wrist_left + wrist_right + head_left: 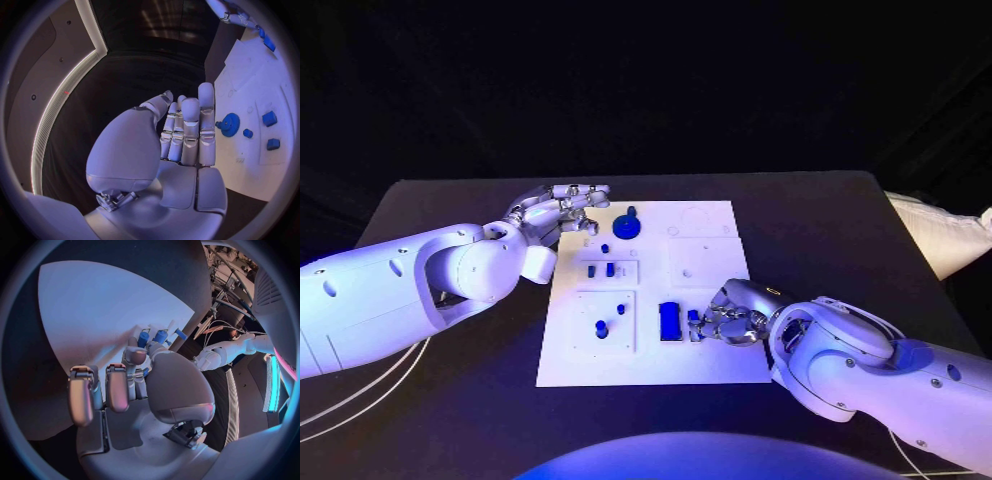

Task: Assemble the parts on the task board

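Note:
The white task board (pixel 646 365) lies in the middle of the black table. My left hand (pixel 567 210) hovers at its far left corner, fingers partly bent and close together, holding nothing (pixel 184 135). A blue gear (pixel 627 226) stands just beside those fingers (pixel 228 124). My right hand (pixel 726 322) hovers at the board's near right part with fingers curled down (pixel 125 385). Its fingertips are at a small blue part (pixel 692 320) beside a long blue block (pixel 671 320). Whether they pinch it is hidden. Blue parts (pixel 153 336) stand just beyond the thumb.
Several small blue parts sit in recesses on the board's left half (pixel 602 328), (pixel 602 270), (pixel 269 118). The board's far right area (pixel 704 235) holds pale outlines. Black table (pixel 459 400) surrounds the board; white cables (pixel 358 395) run along the near left.

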`<move>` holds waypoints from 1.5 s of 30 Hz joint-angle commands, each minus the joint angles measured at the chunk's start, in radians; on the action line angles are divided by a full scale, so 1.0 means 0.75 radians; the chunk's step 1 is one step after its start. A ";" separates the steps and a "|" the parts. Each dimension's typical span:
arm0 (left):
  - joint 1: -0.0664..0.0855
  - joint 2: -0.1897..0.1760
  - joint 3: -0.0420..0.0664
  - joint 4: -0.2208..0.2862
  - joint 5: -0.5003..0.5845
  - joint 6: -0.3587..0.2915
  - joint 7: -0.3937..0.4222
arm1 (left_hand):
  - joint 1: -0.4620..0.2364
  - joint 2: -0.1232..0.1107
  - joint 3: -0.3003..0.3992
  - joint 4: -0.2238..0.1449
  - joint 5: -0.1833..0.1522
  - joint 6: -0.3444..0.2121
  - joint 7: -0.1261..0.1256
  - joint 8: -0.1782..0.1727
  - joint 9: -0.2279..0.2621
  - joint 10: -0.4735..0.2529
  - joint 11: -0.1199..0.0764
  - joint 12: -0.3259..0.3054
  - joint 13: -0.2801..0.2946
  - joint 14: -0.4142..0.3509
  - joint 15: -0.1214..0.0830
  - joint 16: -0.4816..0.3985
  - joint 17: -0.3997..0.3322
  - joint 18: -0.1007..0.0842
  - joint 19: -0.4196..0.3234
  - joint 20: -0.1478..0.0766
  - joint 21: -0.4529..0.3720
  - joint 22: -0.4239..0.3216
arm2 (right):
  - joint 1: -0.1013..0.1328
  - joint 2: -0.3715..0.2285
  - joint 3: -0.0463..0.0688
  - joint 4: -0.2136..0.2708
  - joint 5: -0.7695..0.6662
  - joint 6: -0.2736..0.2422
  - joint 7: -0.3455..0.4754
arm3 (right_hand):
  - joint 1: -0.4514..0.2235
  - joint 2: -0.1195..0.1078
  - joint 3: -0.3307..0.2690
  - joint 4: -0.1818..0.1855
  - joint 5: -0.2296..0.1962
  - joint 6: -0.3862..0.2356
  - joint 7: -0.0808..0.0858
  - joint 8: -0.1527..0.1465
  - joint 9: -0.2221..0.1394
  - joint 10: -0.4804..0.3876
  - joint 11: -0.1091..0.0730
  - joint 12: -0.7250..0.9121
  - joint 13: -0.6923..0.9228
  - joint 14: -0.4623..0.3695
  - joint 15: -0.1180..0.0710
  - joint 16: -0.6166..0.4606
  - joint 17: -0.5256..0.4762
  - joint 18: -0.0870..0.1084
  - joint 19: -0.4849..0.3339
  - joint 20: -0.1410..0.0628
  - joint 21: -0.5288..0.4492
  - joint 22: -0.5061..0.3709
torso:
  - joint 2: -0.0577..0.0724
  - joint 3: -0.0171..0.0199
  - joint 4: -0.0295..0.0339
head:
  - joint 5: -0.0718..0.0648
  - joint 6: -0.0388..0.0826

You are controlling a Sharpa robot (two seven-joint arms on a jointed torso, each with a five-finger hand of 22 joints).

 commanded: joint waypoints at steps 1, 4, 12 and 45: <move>0.000 0.002 0.001 0.004 -0.004 0.027 0.003 | 0.003 0.011 -0.011 0.000 0.006 -0.011 0.000 0.006 -0.001 -0.011 -0.001 0.008 0.001 -0.011 0.002 -0.005 -0.003 0.015 -0.009 0.000 -0.008 -0.001 | -0.001 0.003 -0.001 0.000 0.016 0.034 -0.006 | -0.014 0.000 -0.012 0.002 0.012 -0.003 0.002 -0.006 0.000 0.007 -0.002 0.003 0.000 0.093 -0.006 0.008 0.084 -0.017 0.063 -0.001 0.004 0.250 | -0.001 0.0002 -0.0008 | -0.003 -0.001; 0.000 0.003 0.001 0.004 -0.004 0.028 0.001 | 0.003 0.011 -0.011 0.000 0.006 -0.011 0.000 0.006 -0.001 -0.011 -0.001 0.008 0.001 -0.011 0.002 -0.005 -0.003 0.015 -0.009 0.000 -0.008 -0.001 | -0.001 0.005 -0.001 -0.001 0.013 0.031 -0.006 | -0.022 0.000 -0.019 0.002 0.018 -0.003 0.002 -0.006 0.001 0.006 -0.001 0.003 0.000 0.093 -0.006 0.008 0.083 -0.017 0.062 -0.001 0.004 0.250 | -0.001 -0.0004 -0.0008 | -0.003 -0.002; 0.000 0.003 0.001 0.003 -0.004 0.029 -0.001 | 0.000 0.012 -0.013 0.001 0.006 -0.012 0.000 0.006 -0.001 -0.012 -0.001 0.010 0.002 -0.011 0.002 -0.004 -0.004 0.015 -0.009 0.000 -0.009 -0.002 | -0.001 0.007 -0.001 0.002 -0.003 0.026 -0.005 | -0.128 -0.016 -0.119 0.003 -0.083 0.002 0.001 -0.007 0.005 0.008 -0.001 0.005 0.009 0.093 -0.006 0.009 0.085 -0.017 0.063 0.000 0.004 0.251 | -0.001 -0.0003 -0.0004 | -0.002 -0.003; -0.004 0.009 0.001 -0.004 -0.004 0.037 -0.004 | -0.002 0.013 -0.014 0.002 0.006 -0.013 0.000 0.007 -0.001 -0.015 -0.001 0.011 0.002 -0.012 0.003 -0.004 -0.005 0.015 -0.009 0.001 -0.010 -0.002 | -0.012 0.045 -0.010 -0.054 -0.156 0.000 0.007 | 0.225 0.027 -0.150 -0.195 -0.414 0.000 -0.003 -0.013 0.016 -0.002 -0.007 -0.020 0.012 0.090 -0.010 -0.003 0.074 -0.016 0.059 -0.004 -0.001 0.249 | -0.002 0.0003 -0.0006 | 0.000 0.004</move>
